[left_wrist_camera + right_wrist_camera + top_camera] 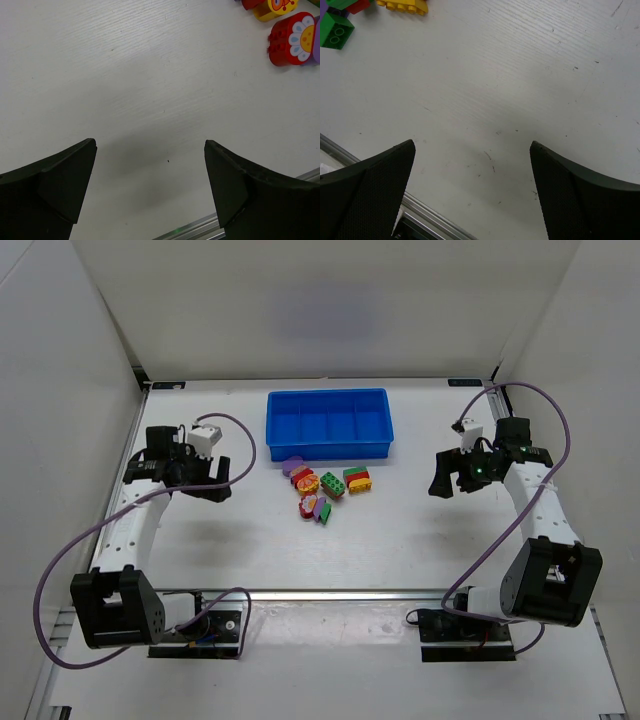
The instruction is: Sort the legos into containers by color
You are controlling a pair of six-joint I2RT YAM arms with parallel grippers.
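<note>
Several legos (325,488) in purple, red, yellow and green lie in a cluster on the white table just in front of the blue tray (329,446), whose four compartments look empty. My left gripper (214,483) is open and empty, left of the cluster. A red flower block (292,39) and a yellow one (275,7) show at the top right of its wrist view. My right gripper (447,478) is open and empty, right of the cluster. A green block (336,30) and a yellow block (404,5) show at the top left of its wrist view.
White walls enclose the table on three sides. A metal rail (330,593) runs along the near edge in front of the arm bases. Purple cables (60,570) loop beside each arm.
</note>
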